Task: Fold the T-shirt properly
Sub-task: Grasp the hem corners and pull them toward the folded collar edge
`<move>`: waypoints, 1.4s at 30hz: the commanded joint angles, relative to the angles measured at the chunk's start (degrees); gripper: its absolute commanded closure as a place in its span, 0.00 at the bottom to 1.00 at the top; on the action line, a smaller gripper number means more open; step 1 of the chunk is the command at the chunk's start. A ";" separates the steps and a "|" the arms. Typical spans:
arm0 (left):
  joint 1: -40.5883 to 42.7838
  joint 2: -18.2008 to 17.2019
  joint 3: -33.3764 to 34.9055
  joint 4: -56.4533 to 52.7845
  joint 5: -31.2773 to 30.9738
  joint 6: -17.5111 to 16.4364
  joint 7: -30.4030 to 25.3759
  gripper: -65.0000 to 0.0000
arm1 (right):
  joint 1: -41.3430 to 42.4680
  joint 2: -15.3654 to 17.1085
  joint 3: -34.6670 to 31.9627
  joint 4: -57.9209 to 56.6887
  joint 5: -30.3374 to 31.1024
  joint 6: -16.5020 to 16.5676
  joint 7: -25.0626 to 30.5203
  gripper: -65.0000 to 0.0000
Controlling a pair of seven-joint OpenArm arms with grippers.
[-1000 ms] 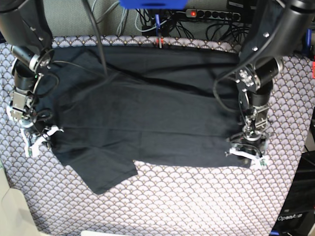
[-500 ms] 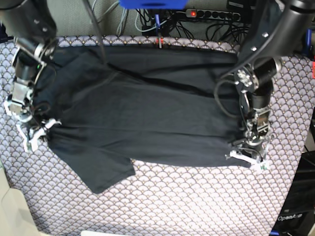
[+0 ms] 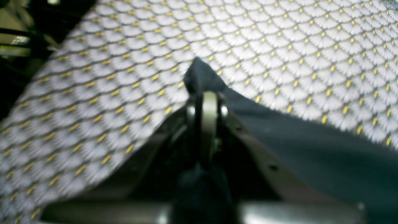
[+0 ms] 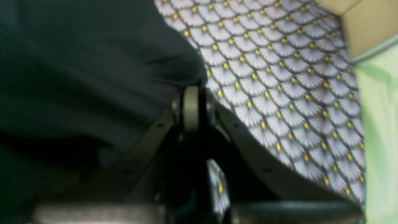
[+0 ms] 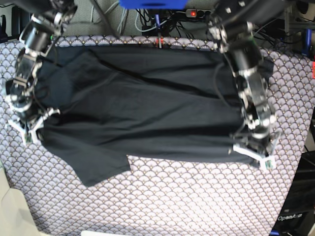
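The black T-shirt lies spread across the patterned table, one sleeve sticking out toward the front left. On the right of the base view, my left gripper is shut on the shirt's front right corner. The left wrist view shows that gripper pinching a peak of dark cloth raised off the table. My right gripper, on the left of the base view, is shut on the shirt's left edge. Seen from the right wrist, this gripper is closed with cloth bunched at its tips.
The scallop-patterned tablecloth shows bare along the front and sides. A power strip and cables lie behind the table's back edge. A small red clip sits at the back edge. Beyond the table's left edge is a pale green surface.
My left gripper has closed on the shirt's front right corner. Both arms have swung and drawn the shirt's front edge slightly toward the back, and the cloth is tauter.
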 commanded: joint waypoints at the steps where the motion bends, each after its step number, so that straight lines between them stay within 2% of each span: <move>1: 0.19 0.25 0.76 3.81 -0.22 0.17 -0.95 1.00 | -0.09 0.44 0.19 2.69 0.60 -0.27 0.97 1.00; 7: 8.71 1.04 2.00 15.07 -0.66 0.17 0.55 1.00 | -5.90 -3.08 4.41 11.83 0.60 -0.27 1.59 1.00; 10: 12.14 0.34 1.82 17.35 -4.35 0.17 0.55 1.00 | -8.71 -4.39 5.73 15.00 2.01 -0.27 2.82 1.00; 17: 17.59 -4.41 1.82 18.76 -11.39 0.17 0.55 1.00 | -18.56 -4.57 6.26 21.24 7.55 -0.27 3.61 1.00; 23: 19.53 -5.29 1.73 18.67 -13.14 0.17 0.55 1.00 | -24.53 -4.39 6.26 21.68 12.64 -0.27 3.70 1.00; 28: 21.73 -5.20 1.73 18.85 -13.14 0.17 0.55 1.00 | -30.07 -4.66 6.26 21.59 14.31 -0.27 9.94 1.00; 34: 24.80 -4.94 1.73 18.93 -13.14 0.17 0.55 1.00 | -33.41 -6.50 7.49 21.50 14.31 -0.27 16.80 1.00; 42: 30.08 -4.67 1.73 25.53 -13.23 0.17 0.55 1.00 | -34.20 -6.24 7.93 21.24 14.31 -0.27 17.85 1.00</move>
